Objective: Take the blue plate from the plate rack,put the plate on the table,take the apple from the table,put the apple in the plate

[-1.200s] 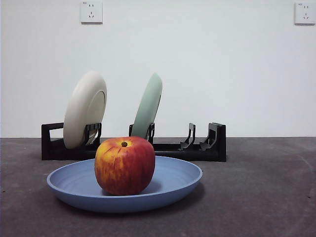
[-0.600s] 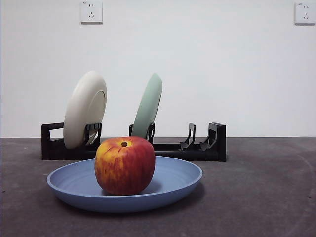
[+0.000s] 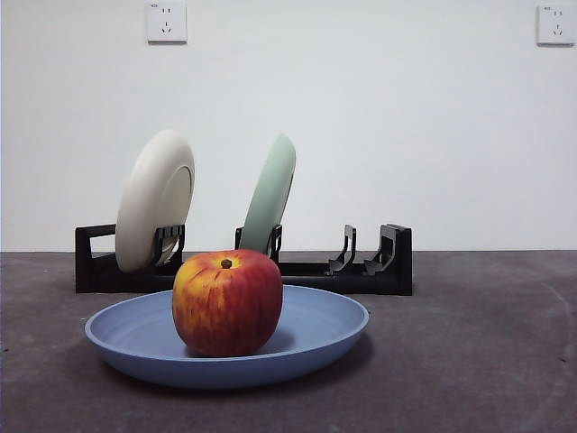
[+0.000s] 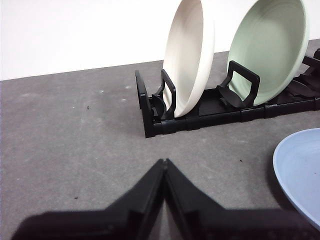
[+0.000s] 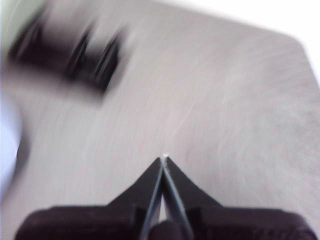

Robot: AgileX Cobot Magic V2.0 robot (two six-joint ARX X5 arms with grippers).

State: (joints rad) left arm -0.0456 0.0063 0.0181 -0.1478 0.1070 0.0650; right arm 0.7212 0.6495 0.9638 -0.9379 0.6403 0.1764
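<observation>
Front view: apple [image 3: 227, 303] sits upright, stem dimple up, in the middle of the blue plate [image 3: 315, 338]. Plate lies flat on the table [image 3: 478, 361], toward its near edge, just in front of the plate rack [image 3: 388, 271]. Rack runs along the far edge by the wall. Cream plate [image 3: 155, 200] stands tilted in the rack's left-end holders; green plate [image 3: 270, 194] stands tilted in the next pair. The two right-hand holders carry nothing. No arm shows in this view.

Left wrist view: left gripper [image 4: 164, 162] hangs over bare table near the cream-plate end of the rack, jaws pressed together, nothing between them. Blue plate's rim shows at one side.

Right wrist view: badly blurred. Right gripper [image 5: 163, 160] over bare table, jaw tips meeting, holding nothing; rack only a dark smear beyond.
</observation>
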